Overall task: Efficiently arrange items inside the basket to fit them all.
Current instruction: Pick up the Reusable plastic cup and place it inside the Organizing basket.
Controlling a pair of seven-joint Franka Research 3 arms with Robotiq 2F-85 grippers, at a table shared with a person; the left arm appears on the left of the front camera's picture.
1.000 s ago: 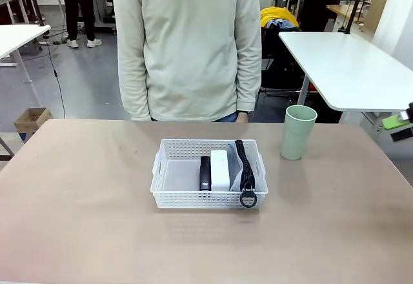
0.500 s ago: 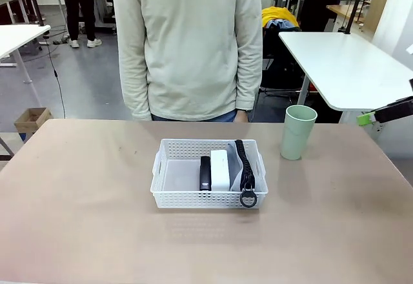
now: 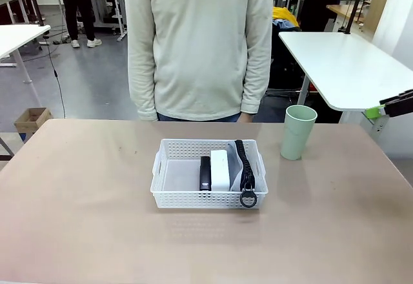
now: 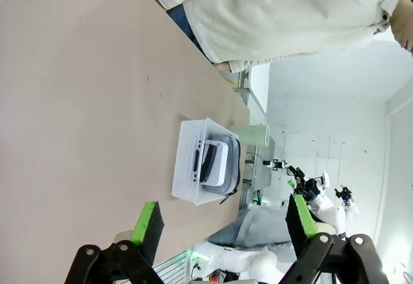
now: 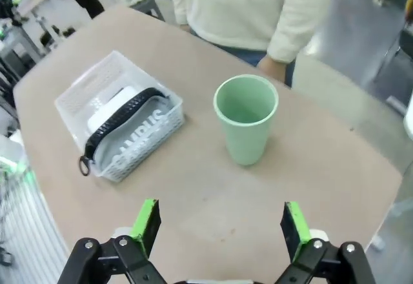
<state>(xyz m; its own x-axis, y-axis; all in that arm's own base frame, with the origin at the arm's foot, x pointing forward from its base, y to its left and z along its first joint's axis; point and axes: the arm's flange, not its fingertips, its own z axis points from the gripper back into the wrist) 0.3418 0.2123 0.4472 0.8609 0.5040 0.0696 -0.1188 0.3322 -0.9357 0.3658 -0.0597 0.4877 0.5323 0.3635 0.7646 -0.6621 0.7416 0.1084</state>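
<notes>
Presently, front view: basket (image 3: 193, 199) holds 3 items, stapler (image 3: 204, 173), white box (image 3: 220, 168), pouch (image 3: 244, 168); cup (image 3: 298, 132) upright at its 2 o'clock. Left wrist view: left gripper (image 4: 224, 223) wide, empty. Right wrist view: right gripper (image 5: 221, 223) wide, empty, cup at 12 o'clock.

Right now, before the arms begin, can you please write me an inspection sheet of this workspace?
Surface: beige table, faint marks.
Job's things: white basket at centre holds black stapler, white box and grey pouch side by side in its right half; green cup upright outside, right of it.
Clutter: nothing seen.
Pincers: left pincer and right pincer open, holding nothing.
Cables: black cable over the floor, far left.
Surroundings: person standing at far edge; white table; cardboard box on floor.
</notes>
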